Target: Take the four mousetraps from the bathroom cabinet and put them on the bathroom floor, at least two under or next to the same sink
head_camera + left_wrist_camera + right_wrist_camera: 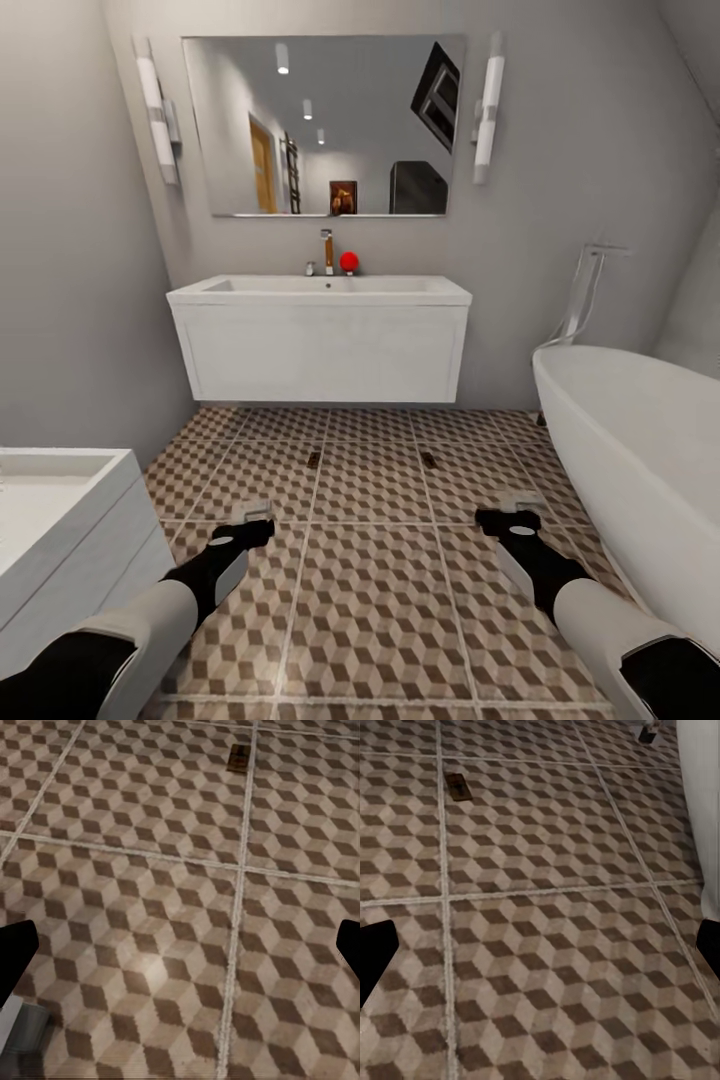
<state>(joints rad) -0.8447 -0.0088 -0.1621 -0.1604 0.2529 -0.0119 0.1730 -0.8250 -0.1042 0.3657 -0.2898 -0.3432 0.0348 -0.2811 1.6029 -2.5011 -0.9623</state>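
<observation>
Two mousetraps lie flat on the patterned bathroom floor [370,600] in front of the wall-hung sink [320,292]: the left mousetrap [314,459] sits right beside a grout line and the right mousetrap [428,460] within a tile, both just forward of the sink's drawer front rather than beneath it. Each is a small dark rectangle whose long axis points roughly toward the sink wall. The left gripper [256,521] hovers low over the tiles, its dark fingers spread wide with nothing between them; in the left wrist view the left trap [238,757] lies ahead of those parted fingers, close to the grout line. The right gripper [512,517] is likewise spread and empty, near the bathtub [640,440], and in the right wrist view the other trap [457,786] lies ahead and off to one side. Each trap is ahead of and inward from the gripper on its own side — the left one nearer the left arm, the right one nearer the right. With two traps apparently down by this sink, the remaining ones would still have to come from the cabinet, which is not among the things seen here — a second white basin unit [60,520] stands at the robot's left.
</observation>
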